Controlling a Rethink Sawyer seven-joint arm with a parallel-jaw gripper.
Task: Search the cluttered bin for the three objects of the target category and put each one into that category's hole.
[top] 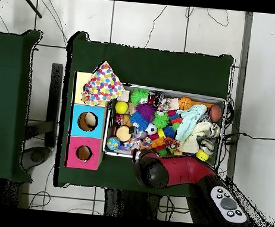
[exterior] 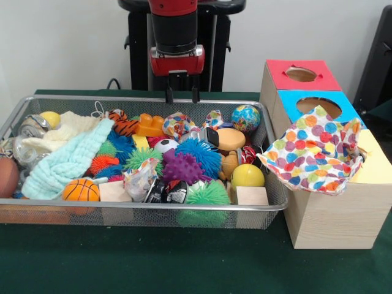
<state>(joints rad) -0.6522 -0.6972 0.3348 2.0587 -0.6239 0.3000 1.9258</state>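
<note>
The wire-mesh bin [exterior: 153, 207] is full of toys and cloths; it also shows in the overhead view [top: 167, 90]. One dotted white cloth [exterior: 312, 150] lies draped over the yellow-topped box [exterior: 375, 164] and hides its hole; it also shows in the overhead view [top: 103, 85]. Two crumpled dotted pieces sit near the bin's far side, one [exterior: 177, 124] just below the gripper and one [exterior: 214, 118] beside it. My gripper [exterior: 182, 95] hangs open and empty above the bin's far rim. In the overhead view the arm hides it.
The blue-topped box [exterior: 288, 98] and the red-topped box [exterior: 278, 67] stand behind the yellow one, holes uncovered. A mint towel [exterior: 70, 162] and a cream knitted cloth [exterior: 67, 128] lie at the bin's left. Spiky balls, a basketball [exterior: 81, 190] and wooden blocks fill the bin.
</note>
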